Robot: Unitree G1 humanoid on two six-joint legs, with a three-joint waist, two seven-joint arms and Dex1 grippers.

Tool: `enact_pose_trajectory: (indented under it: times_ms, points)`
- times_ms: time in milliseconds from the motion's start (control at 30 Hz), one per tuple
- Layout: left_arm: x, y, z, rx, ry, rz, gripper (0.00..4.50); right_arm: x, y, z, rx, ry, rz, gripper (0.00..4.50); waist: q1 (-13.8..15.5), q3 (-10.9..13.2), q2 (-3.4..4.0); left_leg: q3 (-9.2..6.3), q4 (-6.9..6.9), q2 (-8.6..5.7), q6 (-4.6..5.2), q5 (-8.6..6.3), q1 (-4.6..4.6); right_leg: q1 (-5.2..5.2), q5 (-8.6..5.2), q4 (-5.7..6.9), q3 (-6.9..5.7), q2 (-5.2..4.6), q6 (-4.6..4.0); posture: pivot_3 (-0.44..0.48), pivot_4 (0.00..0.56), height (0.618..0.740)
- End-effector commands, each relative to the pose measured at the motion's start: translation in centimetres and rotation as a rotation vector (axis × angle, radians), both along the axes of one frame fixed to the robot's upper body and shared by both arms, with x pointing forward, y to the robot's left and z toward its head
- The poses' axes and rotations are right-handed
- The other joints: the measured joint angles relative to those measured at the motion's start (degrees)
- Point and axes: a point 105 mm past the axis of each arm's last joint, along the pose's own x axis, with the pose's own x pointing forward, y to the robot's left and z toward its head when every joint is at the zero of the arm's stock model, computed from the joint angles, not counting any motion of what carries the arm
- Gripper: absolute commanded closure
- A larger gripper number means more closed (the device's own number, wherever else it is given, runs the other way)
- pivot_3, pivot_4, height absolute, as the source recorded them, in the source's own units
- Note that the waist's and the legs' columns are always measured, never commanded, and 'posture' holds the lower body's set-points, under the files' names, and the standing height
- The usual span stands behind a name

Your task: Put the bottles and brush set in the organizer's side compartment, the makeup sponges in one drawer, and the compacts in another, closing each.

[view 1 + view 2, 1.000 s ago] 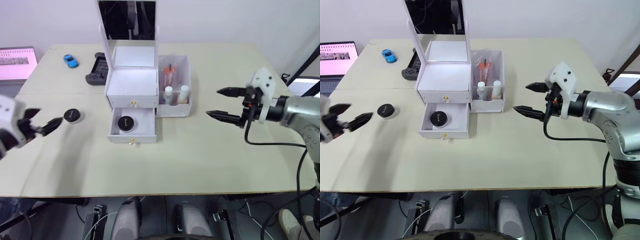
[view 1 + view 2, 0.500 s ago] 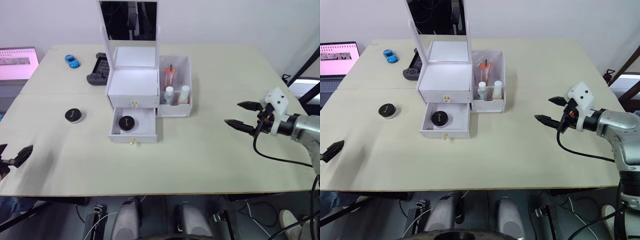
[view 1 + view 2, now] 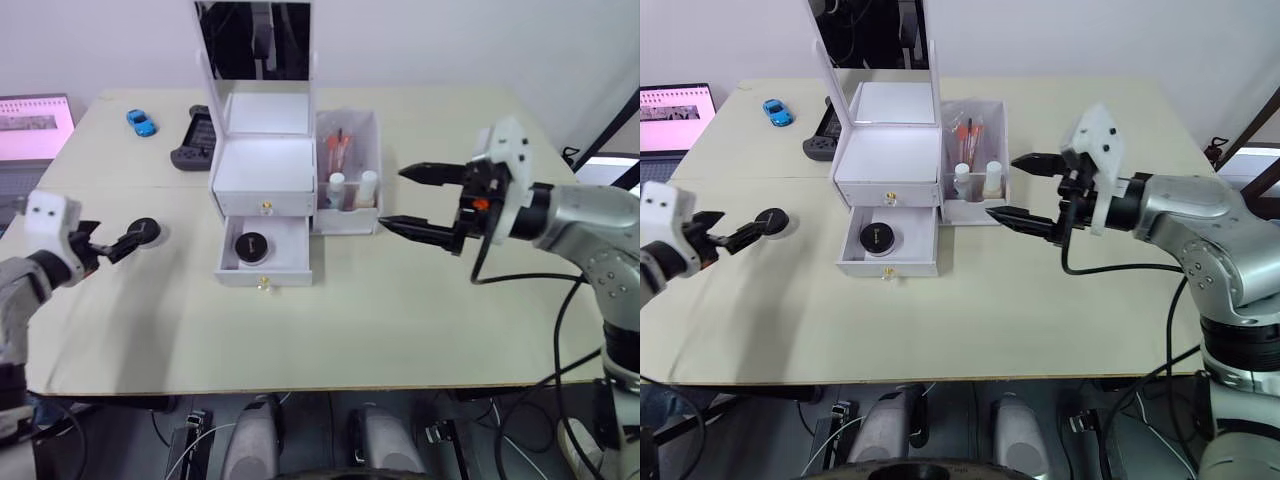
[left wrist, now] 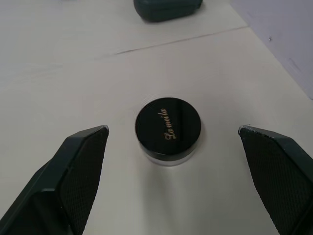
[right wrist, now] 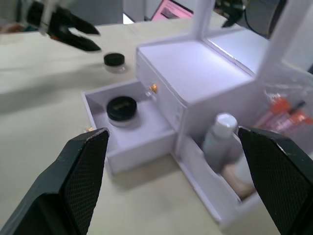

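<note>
Cataloguing what I have on the table, item by item.

Loose compact — black round lid with gold script over a clear base, lying flat at centre left of the head view, apart from the organizer. I judge it light, rigid and slick-sided; best taken across the lid's rim, jaws square to it, since a low grip on the clear base could let it squirt out.

Left gripper — fingers spread wide and empty, the compact lying just ahead of the tips and centred in the gap, in the wrist view.

Second compact — already lying in the lower drawer, which stands pulled out. Upper drawer looks shut.

Side compartment — right of the drawers, holding the two bottles upright in its front section and the brush set standing behind them.

Right gripper — fingers wide apart, carrying nothing, hovering centre right of the frame, near the side compartment.

Remaining, by my reading — the loose compact into the open drawer, then the drawer pushed closed.
</note>
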Motion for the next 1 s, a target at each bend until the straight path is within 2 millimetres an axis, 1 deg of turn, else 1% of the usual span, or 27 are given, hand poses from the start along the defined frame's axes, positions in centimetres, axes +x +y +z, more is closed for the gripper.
enact_pose_trajectory:
  times_ms: [33,167,233,300,433,533,633,800,1000]
  points:
    - [1.0,-0.2,0.5,-0.004,0.003,0.035,0.03,-0.6,0.5,1.0,0.005,-0.034,0.001,0.00,0.08,0.00,0.00,0.01,0.00,0.00,0.00,0.00,0.00,0.00,0.00,0.00,0.00,0.00,0.01,0.000,0.150,0.740]
    - [2.4,-1.3,-0.7,-0.007,0.042,0.036,0.03,-0.3,0.3,0.8,-0.016,-0.034,-0.037,0.00,0.15,0.00,0.00,0.01,0.05,-0.02,0.00,0.00,0.00,0.02,0.03,0.00,0.00,0.01,0.05,0.000,0.150,0.740]
    - [3.0,-1.5,-0.9,-0.004,0.051,0.044,0.03,-0.2,0.2,0.8,-0.021,-0.037,-0.048,0.00,0.12,0.00,-0.02,0.00,0.05,-0.03,0.01,0.01,-0.01,0.01,0.04,0.01,0.00,0.03,0.08,0.000,0.150,0.740]
    - [3.5,-1.1,-1.0,0.007,0.055,0.060,0.03,-0.1,0.3,1.0,-0.021,-0.040,-0.052,0.00,0.08,0.00,-0.02,0.00,0.05,-0.03,0.01,0.01,-0.01,0.00,0.04,0.02,0.01,0.04,0.09,0.000,0.150,0.740]
    - [5.1,-1.1,-0.7,0.001,0.026,0.077,0.03,0.0,0.2,1.2,-0.026,-0.043,-0.065,0.00,0.12,0.00,-0.02,-0.01,0.05,-0.03,0.01,0.01,-0.01,-0.03,0.04,0.07,0.01,0.07,0.10,0.000,0.150,0.740]
    - [5.8,-1.3,-0.3,-0.014,0.004,0.083,0.03,0.2,0.0,1.4,-0.030,-0.045,-0.076,0.00,0.21,0.00,-0.03,0.00,0.07,-0.04,0.01,0.01,-0.02,-0.01,0.05,0.06,0.01,0.07,0.13,0.000,0.150,0.740]
    - [6.0,-1.4,-0.5,-0.007,0.012,0.079,0.03,0.3,-0.1,1.5,-0.032,-0.047,-0.083,0.00,0.13,0.00,-0.04,0.00,0.09,-0.04,0.01,0.01,-0.03,-0.01,0.06,0.06,0.02,0.07,0.15,0.000,0.150,0.740]
    - [5.6,-0.8,-1.8,0.003,0.059,0.103,0.03,0.4,-0.1,1.6,-0.034,-0.048,-0.091,0.00,0.12,0.00,-0.04,0.00,0.08,-0.04,0.01,0.01,-0.03,-0.01,0.06,0.07,0.01,0.08,0.15,0.000,0.150,0.740]
    - [5.2,-0.6,-2.1,-0.004,0.089,0.117,0.03,0.7,-0.2,1.5,-0.040,-0.045,-0.107,0.00,0.11,0.00,-0.04,0.00,0.08,-0.04,0.01,0.01,-0.03,-0.01,0.06,0.07,0.02,0.08,0.15,0.000,0.150,0.740]
